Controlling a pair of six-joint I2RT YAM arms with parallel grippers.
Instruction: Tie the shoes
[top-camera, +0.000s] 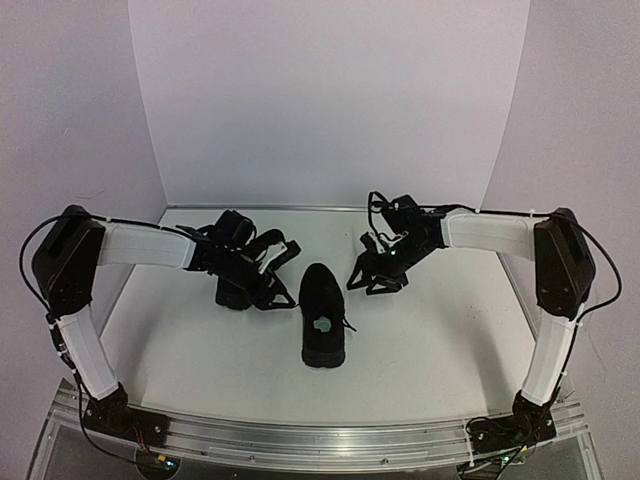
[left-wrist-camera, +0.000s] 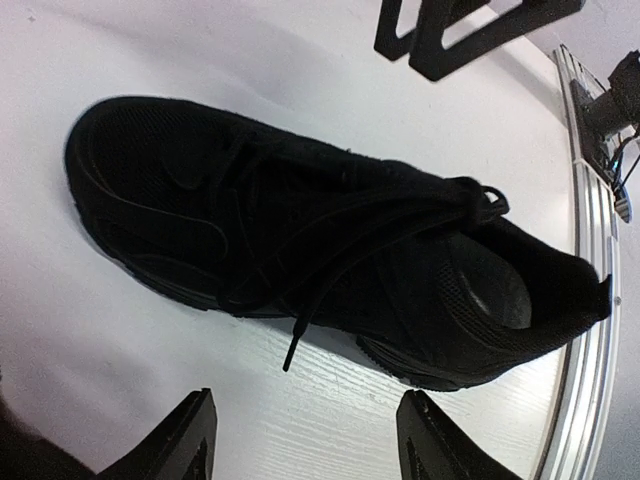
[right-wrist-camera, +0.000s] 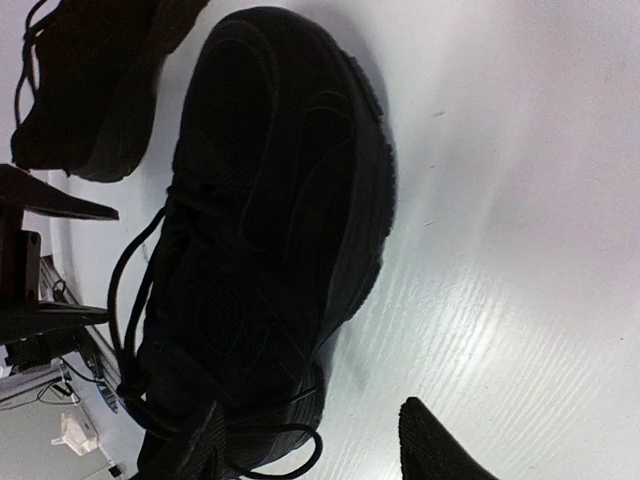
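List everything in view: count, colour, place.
middle shoe: one, black, table centre, pale patch inside.
second shoe: one, black, left of the first, partly hidden by the left arm.
lace: one loose end, black, on the table beside the middle shoe.
table: one, white.
rail: one, silver, table's near edge.
left arm: one, white and black.
right arm: one, white and black.
left pincer: one, black, open, left of the middle shoe.
right pincer: one, black, open, right of it.
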